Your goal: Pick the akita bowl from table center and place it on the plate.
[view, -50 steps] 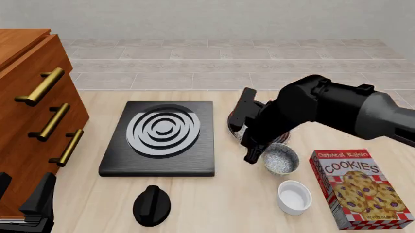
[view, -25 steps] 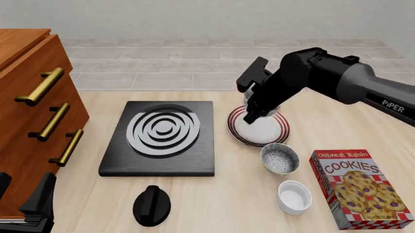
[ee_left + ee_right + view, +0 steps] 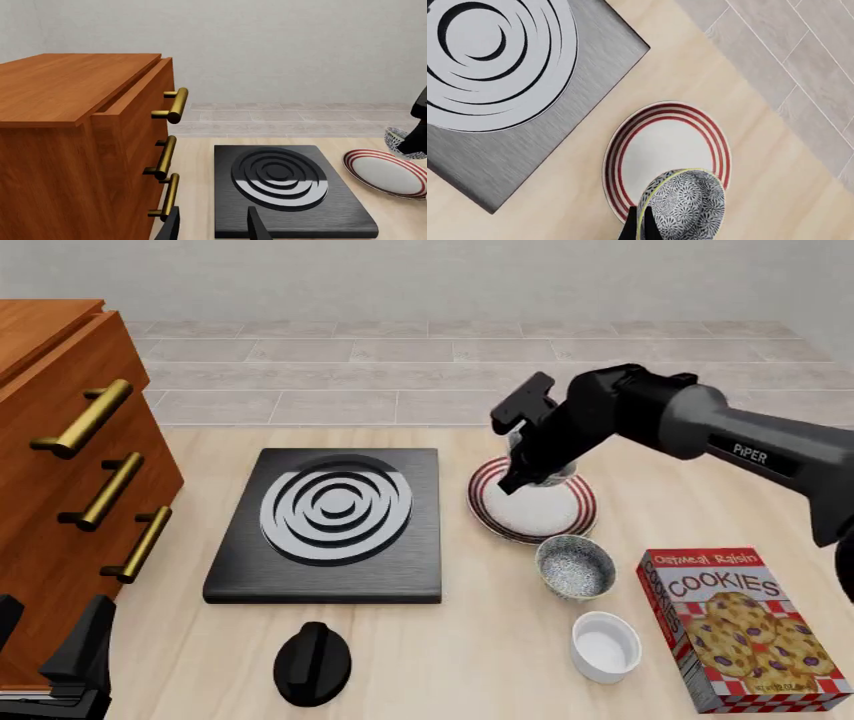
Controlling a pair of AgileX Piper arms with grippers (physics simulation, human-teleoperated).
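Over the plate (image 3: 667, 150) we've got the bowl (image 3: 684, 205) pinched at its rim in our right hand (image 3: 639, 227), lifted; only lowering and letting go left.

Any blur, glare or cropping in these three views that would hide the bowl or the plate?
Front view: sharp, evenly lit, but the right arm hides most of the akita bowl above the plate. Right wrist view: crisp, no glare; bowl clear in the right gripper, cropped at the frame edge. Left wrist view: sharp, plate and bowl cut off at the edge.
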